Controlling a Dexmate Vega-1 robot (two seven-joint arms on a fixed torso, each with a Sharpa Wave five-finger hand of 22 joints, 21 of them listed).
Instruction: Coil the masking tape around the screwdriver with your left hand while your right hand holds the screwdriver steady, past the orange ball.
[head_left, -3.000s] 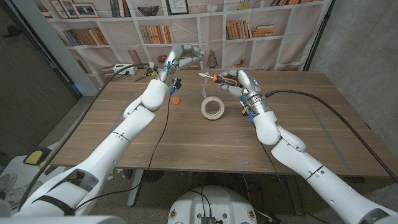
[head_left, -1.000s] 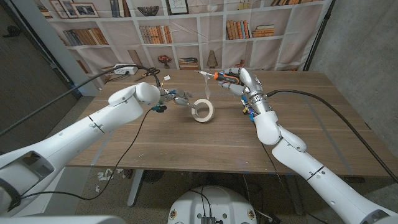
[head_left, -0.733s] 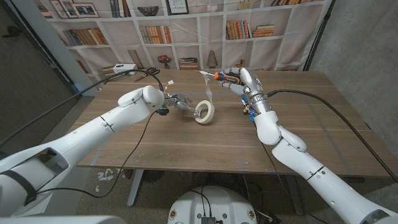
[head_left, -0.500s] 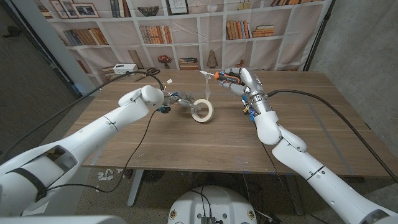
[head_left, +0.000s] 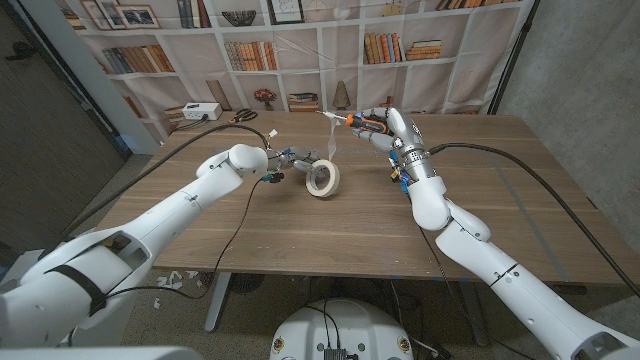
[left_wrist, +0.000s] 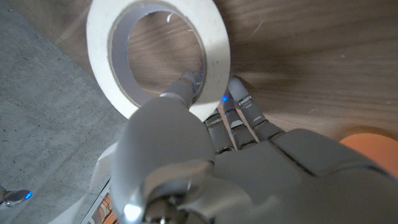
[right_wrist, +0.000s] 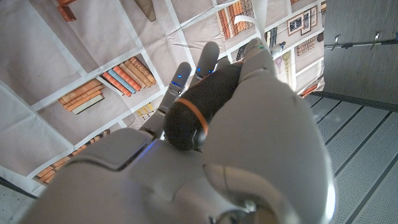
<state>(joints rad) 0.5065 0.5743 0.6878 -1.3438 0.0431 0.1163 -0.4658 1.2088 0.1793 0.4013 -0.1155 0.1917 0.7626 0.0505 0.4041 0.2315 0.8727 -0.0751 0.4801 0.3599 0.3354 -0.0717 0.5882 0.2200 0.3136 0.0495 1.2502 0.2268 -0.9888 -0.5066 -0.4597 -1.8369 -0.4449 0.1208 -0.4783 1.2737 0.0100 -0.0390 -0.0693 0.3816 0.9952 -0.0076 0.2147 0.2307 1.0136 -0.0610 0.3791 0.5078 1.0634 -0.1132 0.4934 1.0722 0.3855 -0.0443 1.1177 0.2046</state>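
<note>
1. Losing the roll is the main risk judged here: the masking tape (head_left: 322, 178) is pinched through its core by the left hand (head_left: 290, 164), with the thumb's tip inside the ring and the fingers on the outer wall, as the left wrist view (left_wrist: 163, 56) shows. A light pinch on a tilted roll could let it drop onto the table (head_left: 300, 235).
2. Tearing or slackening of the strip is also possible. A thin band of tape is seen rising from the roll toward the screwdriver (head_left: 352, 123); a sharp pull could snap it or peel it off.
3. Knocking the orange ball (left_wrist: 372, 151) is a further hazard, since it lies just beside the left hand's knuckles in the left wrist view.
4. Twisting of the screwdriver is possible if the grip is loosened. It is held above the far side of the table by the right hand (head_left: 385, 130), whose fingers are closed around the dark handle with its orange band (right_wrist: 193, 115).
</note>
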